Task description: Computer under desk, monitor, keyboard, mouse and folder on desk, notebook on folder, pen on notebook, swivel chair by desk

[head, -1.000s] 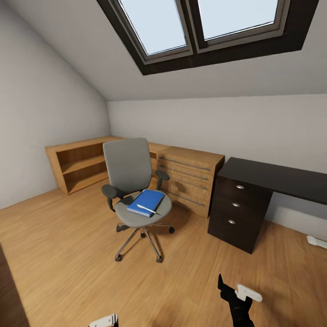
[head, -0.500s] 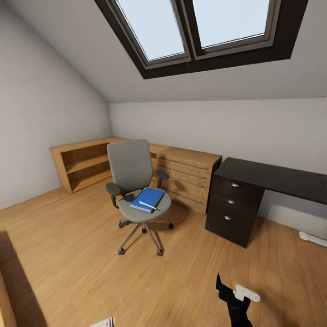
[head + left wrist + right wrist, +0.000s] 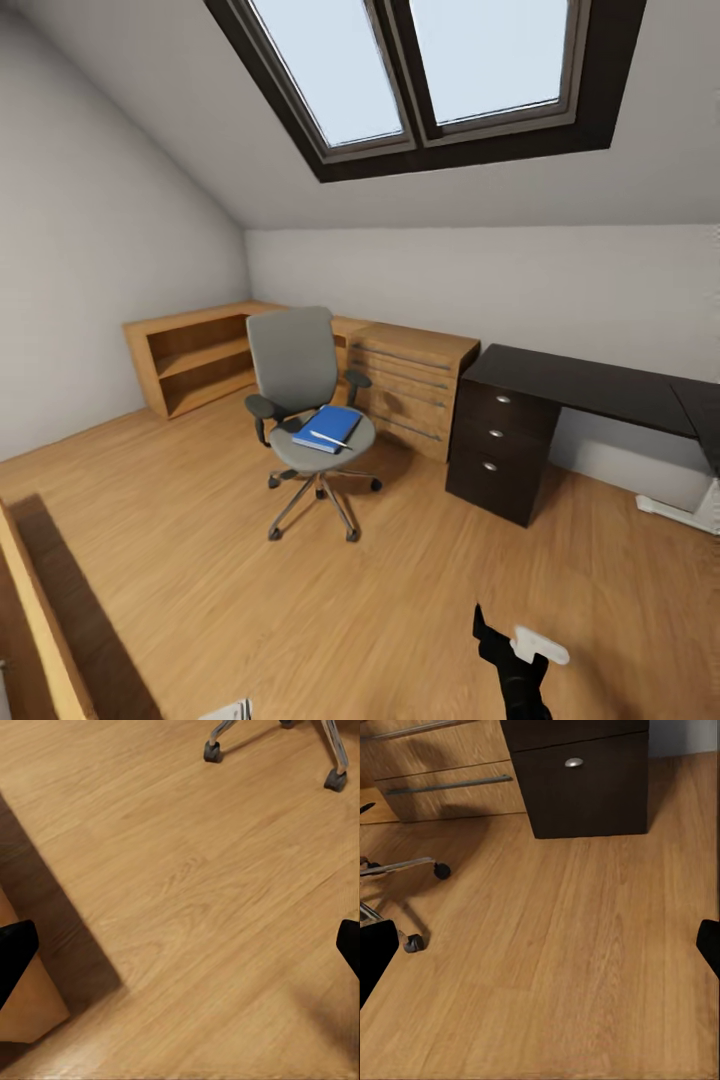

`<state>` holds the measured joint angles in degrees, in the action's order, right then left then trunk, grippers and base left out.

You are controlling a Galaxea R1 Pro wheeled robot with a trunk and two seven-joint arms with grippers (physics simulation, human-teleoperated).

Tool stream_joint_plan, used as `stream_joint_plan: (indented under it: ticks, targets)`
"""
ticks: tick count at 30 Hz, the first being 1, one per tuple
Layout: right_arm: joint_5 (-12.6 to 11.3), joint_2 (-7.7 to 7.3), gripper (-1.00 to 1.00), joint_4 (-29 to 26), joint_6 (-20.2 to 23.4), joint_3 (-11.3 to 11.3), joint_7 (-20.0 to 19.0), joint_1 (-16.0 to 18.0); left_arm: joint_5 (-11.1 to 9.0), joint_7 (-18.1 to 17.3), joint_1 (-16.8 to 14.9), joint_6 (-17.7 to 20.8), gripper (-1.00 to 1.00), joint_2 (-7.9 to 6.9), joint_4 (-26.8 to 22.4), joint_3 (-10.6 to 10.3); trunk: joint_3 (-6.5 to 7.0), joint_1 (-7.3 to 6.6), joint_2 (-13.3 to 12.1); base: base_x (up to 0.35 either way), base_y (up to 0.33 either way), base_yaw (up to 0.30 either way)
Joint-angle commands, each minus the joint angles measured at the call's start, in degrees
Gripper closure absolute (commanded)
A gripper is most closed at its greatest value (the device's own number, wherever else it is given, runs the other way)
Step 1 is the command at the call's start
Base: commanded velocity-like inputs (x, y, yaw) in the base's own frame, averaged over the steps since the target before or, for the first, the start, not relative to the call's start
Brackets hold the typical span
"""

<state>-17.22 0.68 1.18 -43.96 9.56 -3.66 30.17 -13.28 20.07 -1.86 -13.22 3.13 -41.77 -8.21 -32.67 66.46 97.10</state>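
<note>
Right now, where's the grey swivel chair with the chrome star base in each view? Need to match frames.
Head view: the grey swivel chair with the chrome star base stands left of centre on the wooden floor, blue folder on its seat.
Left wrist view: two chrome legs with casters at the frame's edge.
Right wrist view: chrome legs and casters at the frame's edge, near the dark drawer unit.
Shared landmark: the chair's casters.

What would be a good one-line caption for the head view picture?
Blue folder and pen on a grey swivel chair beside the black desk.
</note>
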Motion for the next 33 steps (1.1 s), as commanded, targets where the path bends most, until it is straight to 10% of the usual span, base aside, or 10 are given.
stream_joint_plan:
  ticks: [1,33]
  targets:
    - [-0.1,0.02,-1.0,0.1,-0.2,0.5,-0.4,0.1,-0.6,0.3,0.0,-0.3,-1.0,-0.05,0.0,-0.3,0.13,-0.27,-0.4,-0.339,0.0,0.0]
    - [0.0,0.29,-1.0,0.1,1.9,0.5,-0.4,0.0,-0.7,0.5,0.0,-0.5,-1.0,0.0,0.1,-0.3,5.63,-7.3,-13.2,-0.339,0.0,-0.153]
